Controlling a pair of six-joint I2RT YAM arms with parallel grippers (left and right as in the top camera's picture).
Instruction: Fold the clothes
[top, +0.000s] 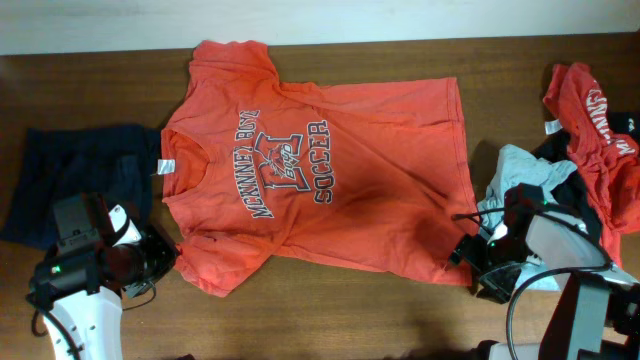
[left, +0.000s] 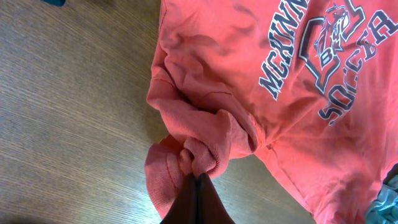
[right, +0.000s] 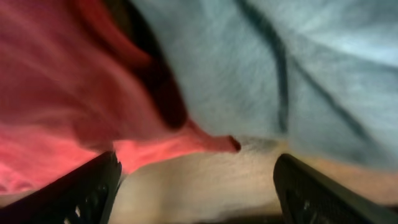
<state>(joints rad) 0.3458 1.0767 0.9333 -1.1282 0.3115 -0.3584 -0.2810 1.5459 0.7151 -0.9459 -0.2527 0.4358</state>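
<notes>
Wooden table (top: 350, 310), left hand (left: 198, 177) pinching orange T-shirt (left: 249, 56) sleeve, right hand (right: 196, 168) spread (at hem).

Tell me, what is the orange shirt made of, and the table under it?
The orange T-shirt looks like soft, matte knit fabric, probably cotton: it wrinkles and bunches where the left gripper pinches its sleeve. The table looks like wood or wood-look laminate, smooth with brown grain lines; I cannot tell which.
</notes>
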